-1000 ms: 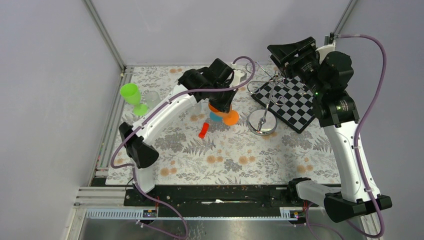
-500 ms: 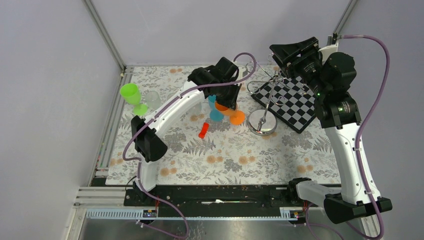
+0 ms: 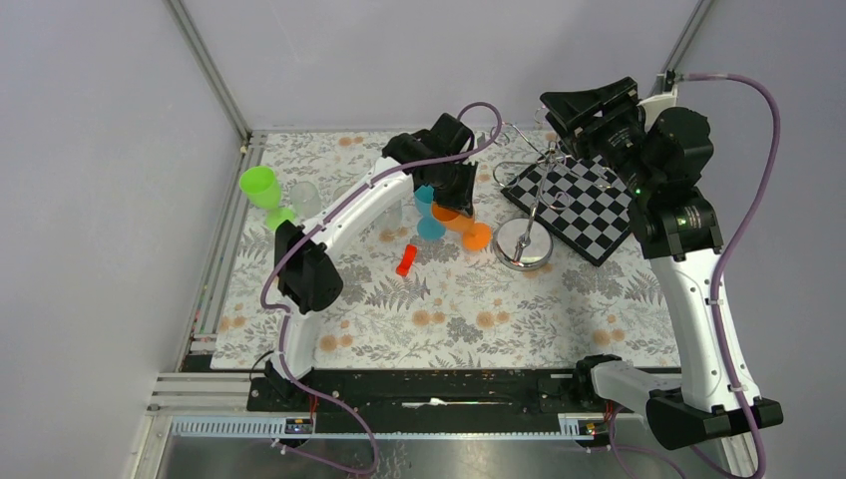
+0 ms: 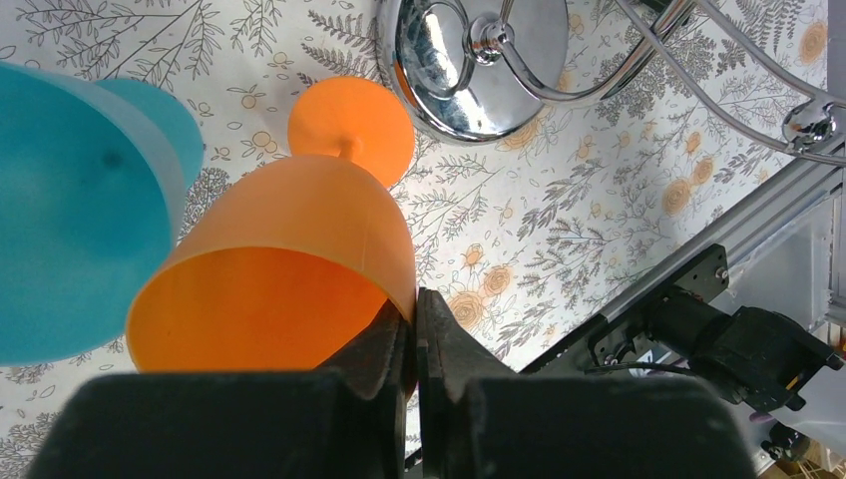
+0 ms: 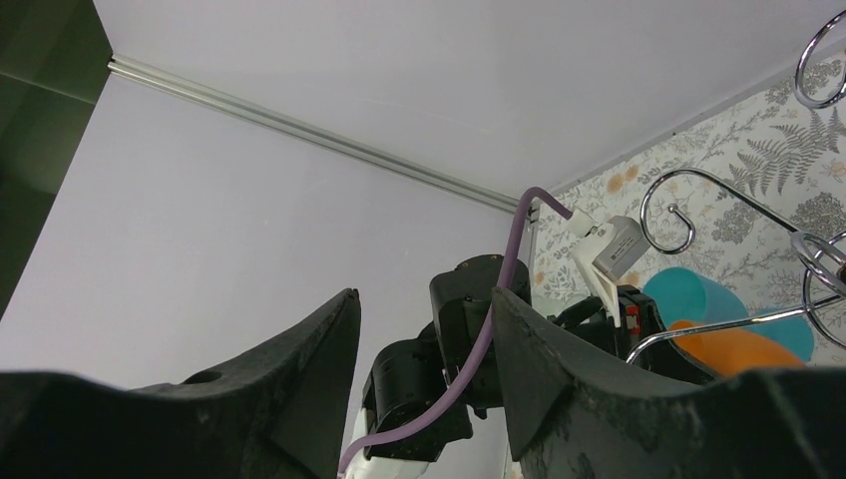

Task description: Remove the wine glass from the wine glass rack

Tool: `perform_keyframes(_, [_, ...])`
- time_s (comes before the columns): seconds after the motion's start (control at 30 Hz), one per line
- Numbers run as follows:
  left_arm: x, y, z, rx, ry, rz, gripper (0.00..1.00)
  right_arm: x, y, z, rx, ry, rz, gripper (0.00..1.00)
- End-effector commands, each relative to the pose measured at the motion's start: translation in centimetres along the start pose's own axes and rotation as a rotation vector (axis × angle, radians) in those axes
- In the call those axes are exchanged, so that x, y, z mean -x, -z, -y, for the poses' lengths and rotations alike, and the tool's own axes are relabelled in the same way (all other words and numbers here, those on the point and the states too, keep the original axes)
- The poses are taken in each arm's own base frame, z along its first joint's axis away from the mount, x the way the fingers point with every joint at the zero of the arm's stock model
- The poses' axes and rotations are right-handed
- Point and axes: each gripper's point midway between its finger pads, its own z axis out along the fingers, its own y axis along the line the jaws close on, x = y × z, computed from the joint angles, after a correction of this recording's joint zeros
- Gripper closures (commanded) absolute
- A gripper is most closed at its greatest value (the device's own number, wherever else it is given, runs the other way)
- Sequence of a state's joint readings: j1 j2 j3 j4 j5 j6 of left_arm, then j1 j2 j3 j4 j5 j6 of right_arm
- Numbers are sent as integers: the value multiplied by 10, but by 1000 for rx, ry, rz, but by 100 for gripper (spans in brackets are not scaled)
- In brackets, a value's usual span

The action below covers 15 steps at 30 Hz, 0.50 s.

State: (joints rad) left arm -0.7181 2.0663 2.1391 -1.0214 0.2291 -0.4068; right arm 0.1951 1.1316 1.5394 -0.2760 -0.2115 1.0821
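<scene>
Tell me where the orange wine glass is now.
In the top view the orange wine glass is tilted near mid-table, its rim pinched in the left claw, between the teal glass on its left and the rack's round base on its right.

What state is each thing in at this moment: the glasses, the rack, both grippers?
orange wine glass: off the rack, tilted, rim pinched.
left gripper: jaws shut on the orange wine glass's rim.
right gripper: jaws open, empty, near the rack's top.
wine glass rack: upright, no glass visible on its arms.
teal wine glass: off the rack, apparently upright beside the orange one.
green wine glass: standing at the table's left side.
red piece: lying flat.
</scene>
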Motion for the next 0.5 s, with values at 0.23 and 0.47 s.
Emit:
perform_keyframes(0.23, [23,2,6,45,-23,106,93,0,6,-4,22,-8,-2,42])
perform_keyframes(0.47, [21,7,4,105,-64,126,93,-1,4,-2,16,-16,-5,42])
